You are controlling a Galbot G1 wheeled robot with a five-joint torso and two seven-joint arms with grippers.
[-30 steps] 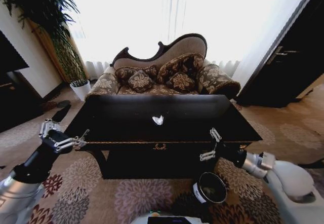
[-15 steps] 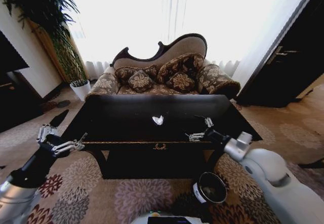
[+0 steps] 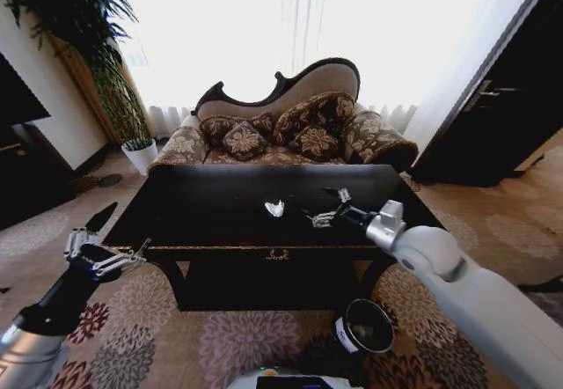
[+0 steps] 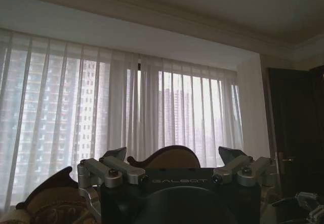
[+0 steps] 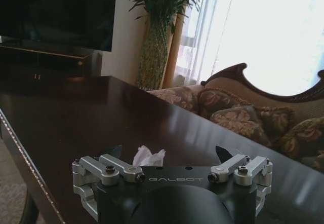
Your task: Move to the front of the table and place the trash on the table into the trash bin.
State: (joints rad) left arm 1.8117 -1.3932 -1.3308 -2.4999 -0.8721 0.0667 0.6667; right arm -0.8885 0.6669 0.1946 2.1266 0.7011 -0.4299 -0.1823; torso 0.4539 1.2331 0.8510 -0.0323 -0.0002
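Observation:
A crumpled white paper scrap, the trash (image 3: 275,208), lies near the middle of the table (image 3: 211,200) on its glossy black top. My right gripper (image 3: 318,204) hovers open just above the tabletop, a short way right of the scrap. In the right wrist view the trash (image 5: 148,156) sits a little ahead of the open right gripper (image 5: 170,152), closer to one finger than the other, on the table (image 5: 61,112). My left gripper (image 3: 123,231) stands open off the table's front left corner; the left wrist view has the left gripper (image 4: 174,155) facing the curtains. The trash bin (image 3: 365,326) stands on the carpet before the table's right side.
A patterned sofa (image 3: 281,134) stands right behind the table. A tall plant in a white pot (image 3: 139,154) is at the back left, with a dark cabinet (image 3: 22,178) further left. A dark door (image 3: 501,116) closes off the right. Flowered carpet surrounds the table.
My right arm has moved about level over the tabletop toward the paper scrap. The left gripper has sunk slightly and drifted left.

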